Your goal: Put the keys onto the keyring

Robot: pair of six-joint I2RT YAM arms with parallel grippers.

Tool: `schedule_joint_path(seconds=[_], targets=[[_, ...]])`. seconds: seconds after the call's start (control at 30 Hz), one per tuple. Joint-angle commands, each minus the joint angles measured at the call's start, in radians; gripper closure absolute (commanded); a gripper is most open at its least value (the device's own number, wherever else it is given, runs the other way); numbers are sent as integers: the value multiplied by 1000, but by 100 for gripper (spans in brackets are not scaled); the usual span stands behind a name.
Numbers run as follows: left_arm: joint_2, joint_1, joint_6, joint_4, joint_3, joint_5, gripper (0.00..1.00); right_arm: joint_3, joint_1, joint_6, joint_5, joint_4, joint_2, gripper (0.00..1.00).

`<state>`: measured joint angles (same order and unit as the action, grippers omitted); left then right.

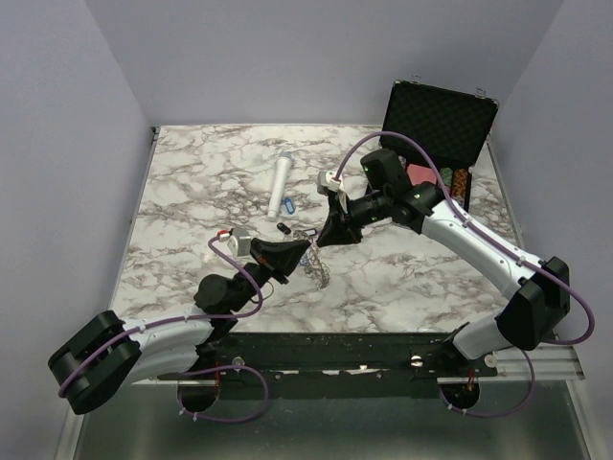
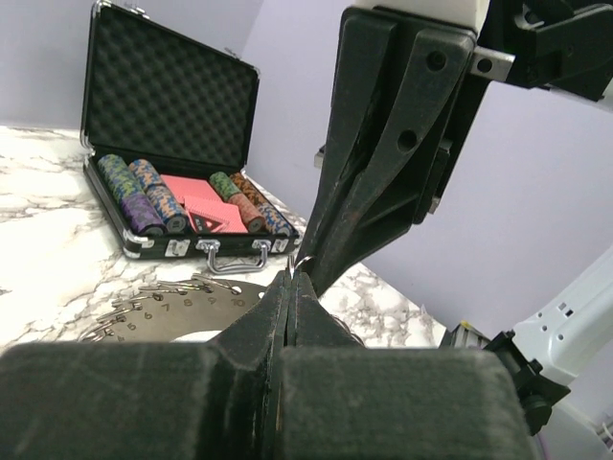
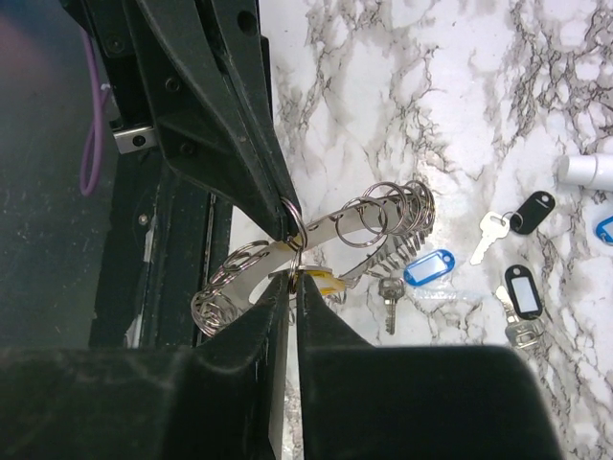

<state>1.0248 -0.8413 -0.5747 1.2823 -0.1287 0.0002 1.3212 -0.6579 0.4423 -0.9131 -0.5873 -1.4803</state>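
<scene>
Tightly, the left claw point(image 3: 287, 213) pinches the keyring point(image 3: 330, 230) while the right claw point(image 3: 292, 280) clamps a small metal ring of it.

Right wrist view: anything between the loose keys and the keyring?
Nothing visible. Loose keys lie on bare marble beside the keyring. Left end effector pinches its ring, right end effector a small metal ring of the keyring. Cylinder lies off-path.

Robot lab booth, plain lilac walls point(image 1: 287, 57), marble-print tabletop point(image 1: 192, 182)
</scene>
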Motion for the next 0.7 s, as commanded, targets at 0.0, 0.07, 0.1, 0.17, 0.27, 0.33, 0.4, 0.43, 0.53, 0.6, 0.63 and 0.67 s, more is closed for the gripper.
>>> schedule_joint_path(seconds=[0.0,0.07,0.1,0.17,0.27,0.33,0.4,0.43,0.53,0.6,0.63,0.67], targets=[[-29,-10,-19,152,-37,-48,100,30,-9,9,-7,0,-12,89],[-34,-12,-19,141,-43,-52,100,38,-9,9,-6,0,-14,94],[-35,-12,-25,138,-45,-57,100,42,-9,7,-6,0,-14,95],[-38,-13,-33,135,-48,-65,100,49,-9,1,0,4,-17,97],[-46,-18,-36,130,-46,-83,100,53,-8,-4,0,4,-17,100],[-52,-22,-39,126,-45,-103,100,53,-11,-4,0,4,-17,100],[-55,-25,-42,127,-43,-124,100,53,-17,2,2,3,-17,100],[-55,-28,-43,126,-43,-138,100,53,-23,4,8,3,-18,100],[-51,-33,-51,130,-49,-167,100,61,-45,4,23,7,-25,100],[-46,-38,-54,130,-55,-183,100,64,-65,1,48,14,-34,100],[-43,-39,-54,130,-60,-190,100,67,-68,1,54,15,-37,100],[-40,-41,-57,132,-63,-195,100,70,-77,-2,62,21,-40,100]])
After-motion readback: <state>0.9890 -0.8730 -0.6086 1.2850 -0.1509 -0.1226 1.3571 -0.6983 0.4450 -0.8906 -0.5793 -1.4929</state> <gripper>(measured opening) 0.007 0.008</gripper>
